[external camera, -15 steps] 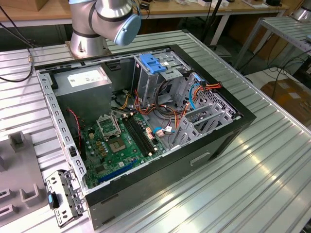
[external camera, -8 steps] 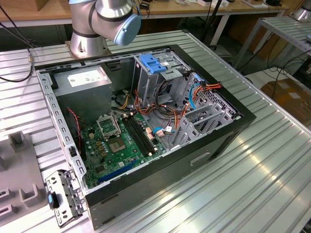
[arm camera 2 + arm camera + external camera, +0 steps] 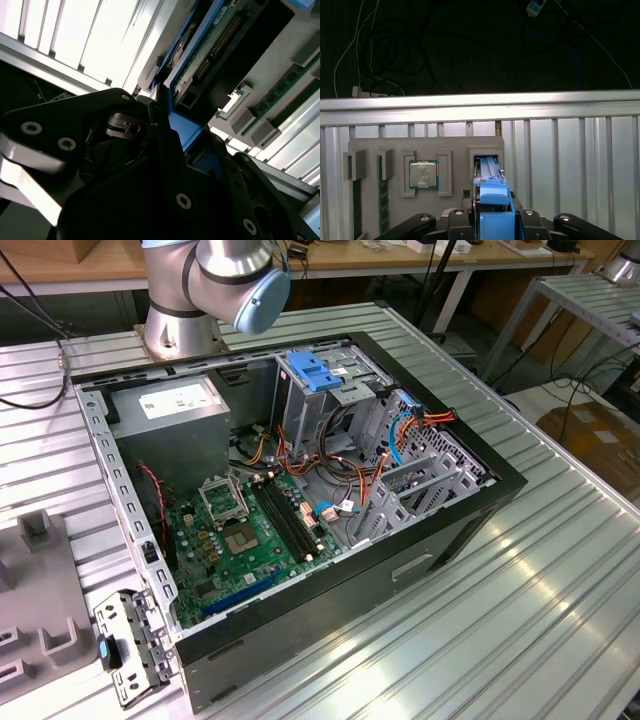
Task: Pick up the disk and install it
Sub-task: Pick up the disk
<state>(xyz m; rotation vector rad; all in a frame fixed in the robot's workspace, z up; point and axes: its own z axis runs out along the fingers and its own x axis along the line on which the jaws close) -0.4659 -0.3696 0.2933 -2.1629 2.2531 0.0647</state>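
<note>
In both wrist views my gripper [image 3: 492, 212] [image 3: 167, 125] is shut on the disk. The disk [image 3: 495, 200] stands edge-on between the black fingers, with its blue side rail facing the camera. In the second wrist view the disk [image 3: 215, 45] shows a green circuit board and a dark connector edge beside the blue rail. The disk still stands in its slot [image 3: 487, 162] in the grey holder tray [image 3: 455, 145]. The open computer case [image 3: 480, 510] lies on its side in the exterior view, with a metal drive cage [image 3: 340, 400] at its far end.
The holder tray also carries a processor chip [image 3: 423, 174] and a memory stick [image 3: 382, 192]. A bright blue bracket [image 3: 315, 370] sits on the drive cage. A grey power supply box [image 3: 175, 410], motherboard [image 3: 240, 530] and loose cables [image 3: 330, 470] are inside the case. The arm's base [image 3: 185, 325] stands behind it.
</note>
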